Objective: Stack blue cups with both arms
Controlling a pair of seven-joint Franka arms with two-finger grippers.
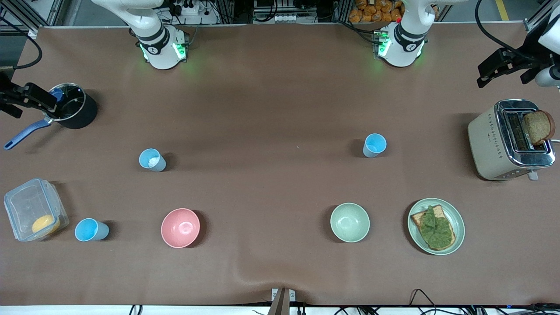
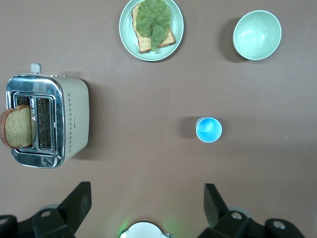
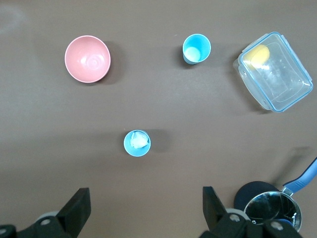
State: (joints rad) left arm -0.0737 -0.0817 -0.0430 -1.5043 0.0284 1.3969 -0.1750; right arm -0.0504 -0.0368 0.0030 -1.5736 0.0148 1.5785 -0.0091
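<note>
surface: a brown mat (image 1: 271, 109) is covering the whole table, lying flat at the edge nearest the front camera.
room: metal framing, cables and a bag of orange goods are showing above the robots' bases.
landmark: the pink bowl (image 1: 180, 227) is sitting open side up toward the right arm's end of the table.
cup with wad (image 1: 152, 159): it is standing farther from the front camera than the pink bowl, near it, with a small white wad lying inside.
second pale cup (image 1: 374, 145): it is standing well apart from the pink bowl, toward the left arm's end of the table and farther from the camera.
axis: both pale cups are standing upright, mouths opening upward, long axes vertical.
brighter cup (image 1: 90, 230): it is sitting beside the pink bowl, toward the right arm's end, upright.
other things: a green bowl (image 1: 349, 222), a plate (image 1: 456, 217) with topped toast, a toaster (image 1: 492, 140) holding bread, a clear box (image 1: 26, 205) and a dark pot (image 1: 74, 107) are lying around.
left gripper (image 2: 143, 210): it is hanging high over the mat near the toaster, fingers spread wide and holding nothing.
right gripper (image 3: 143, 210): it is hanging over the pot's end of the table, fingers spread wide and empty.
cut off: both arms are leaving the front view at its edges, so their grippers are only partly showing there; the pot's contents are hard to make out.
</note>
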